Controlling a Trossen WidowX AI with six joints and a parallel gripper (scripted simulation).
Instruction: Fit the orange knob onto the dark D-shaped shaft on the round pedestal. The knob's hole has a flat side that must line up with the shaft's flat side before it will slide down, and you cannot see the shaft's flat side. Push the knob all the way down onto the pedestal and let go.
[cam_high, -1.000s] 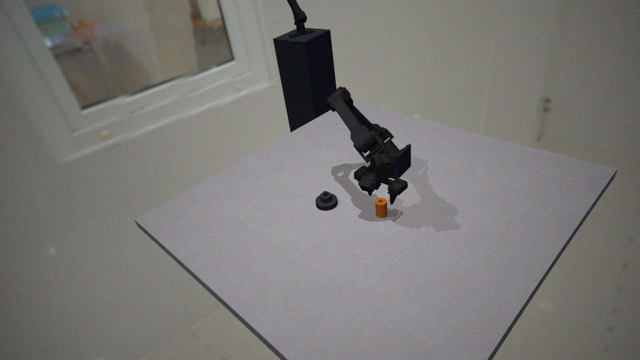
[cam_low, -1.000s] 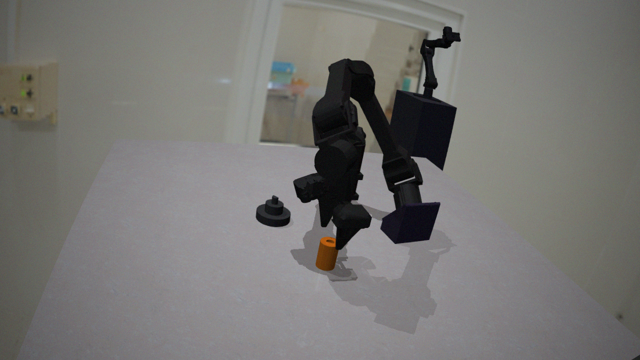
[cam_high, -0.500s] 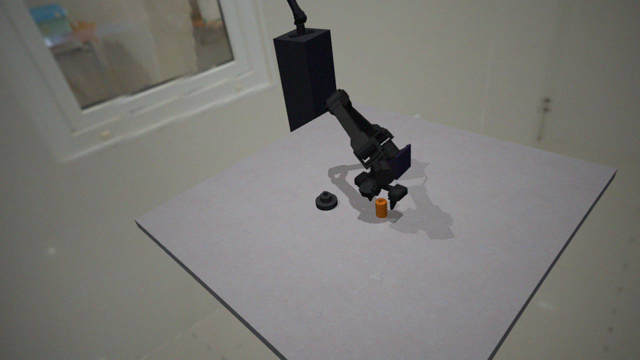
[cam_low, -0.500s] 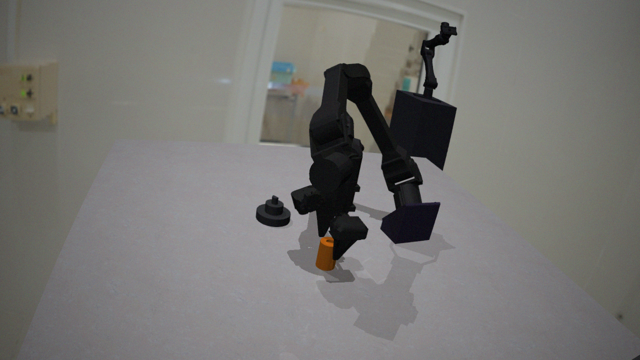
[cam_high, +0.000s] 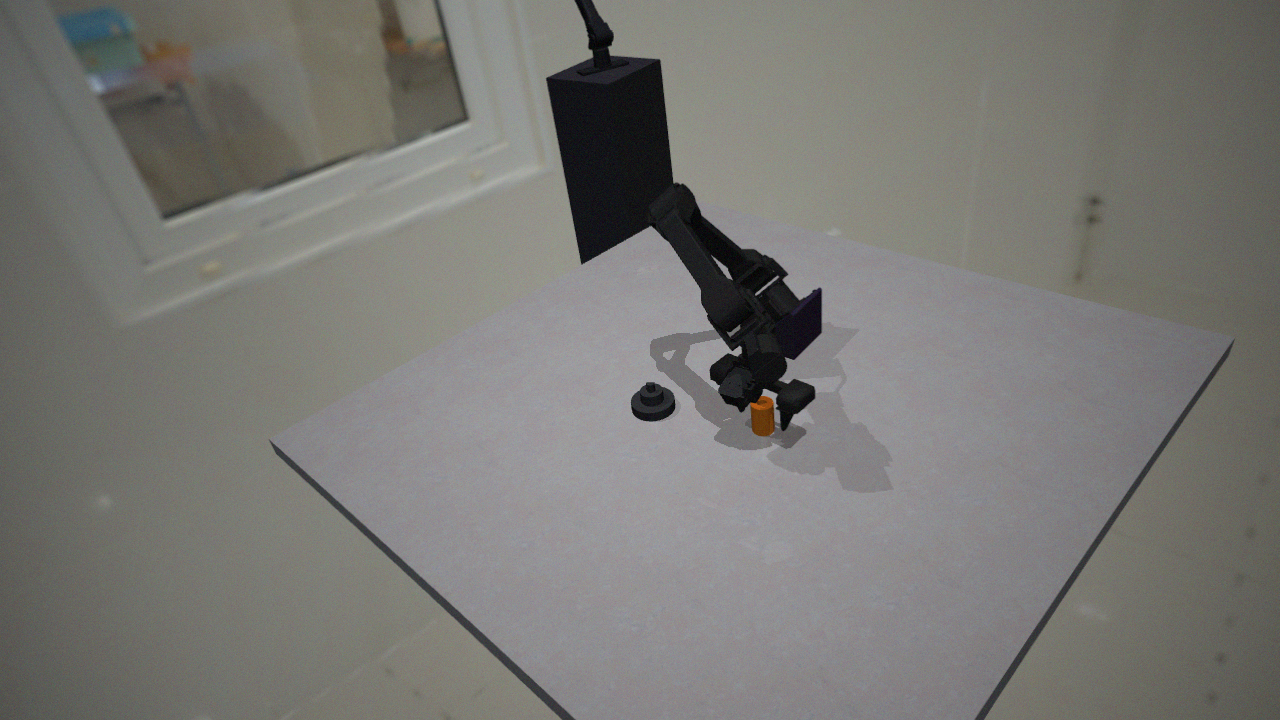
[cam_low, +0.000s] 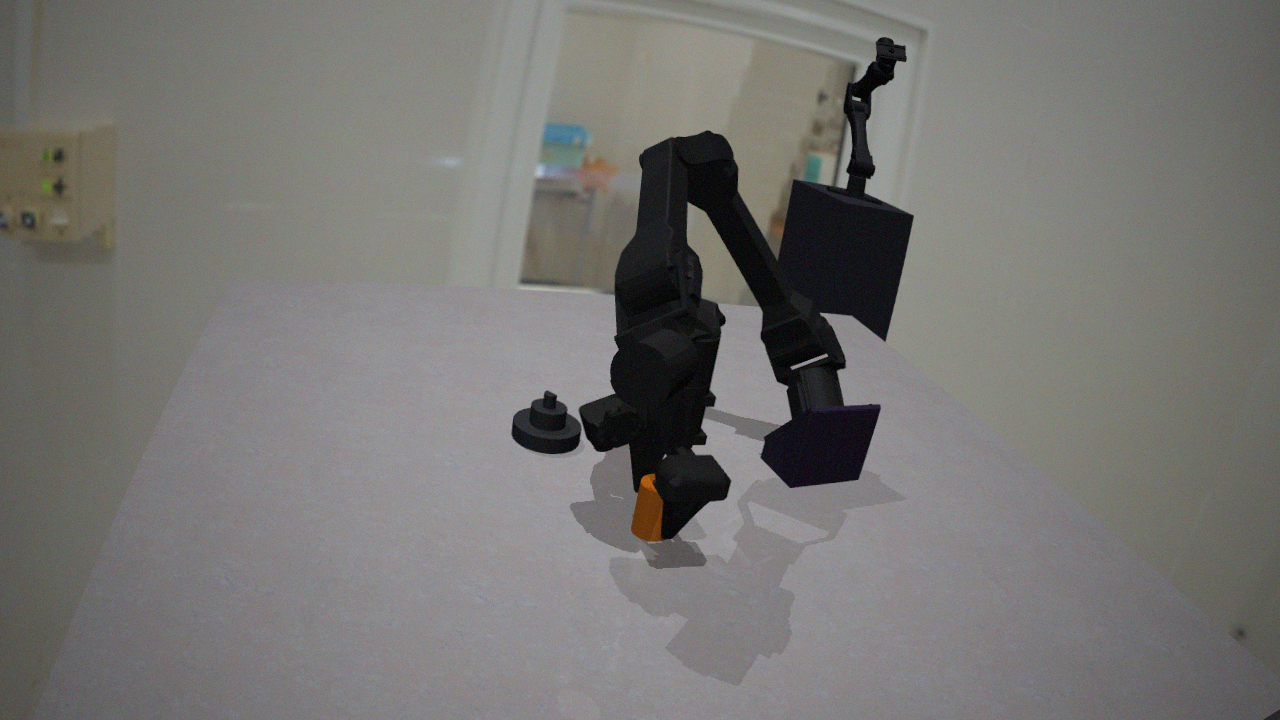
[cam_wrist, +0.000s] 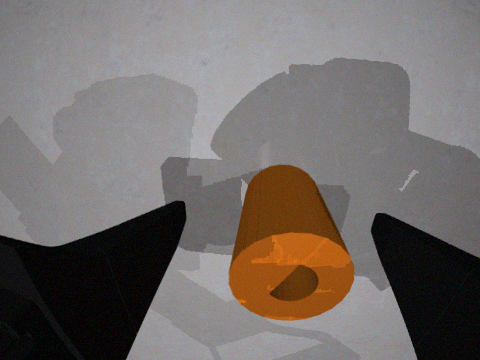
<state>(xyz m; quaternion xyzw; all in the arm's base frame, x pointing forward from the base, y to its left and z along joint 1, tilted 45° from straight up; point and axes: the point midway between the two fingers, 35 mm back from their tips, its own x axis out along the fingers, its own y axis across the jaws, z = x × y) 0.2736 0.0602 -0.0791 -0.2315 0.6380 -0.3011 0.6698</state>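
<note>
The orange knob (cam_high: 762, 422) (cam_low: 645, 517) (cam_wrist: 287, 220) stands upright on the table. Its D-shaped hole (cam_wrist: 300, 287) shows in the wrist view, with the flat side slanting at the upper left. My gripper (cam_high: 763, 418) (cam_low: 651, 513) (cam_wrist: 280, 217) is open and low over the table, with one finger on each side of the knob; in the wrist view there is a gap on both sides. The round dark pedestal (cam_high: 652, 410) (cam_low: 546, 438) stands apart from the knob, with the bare shaft (cam_high: 650, 386) (cam_low: 549, 398) on top. The pedestal is outside the wrist view.
The arm's dark purple base block (cam_high: 801, 325) (cam_low: 819, 447) stands on the table (cam_high: 537, 501) (cam_low: 358, 555). A tall dark box (cam_high: 610, 152) (cam_low: 845, 255) with a second small arm (cam_high: 597, 34) (cam_low: 859, 134) stands at the table's far edge. Arm shadows fall around the knob.
</note>
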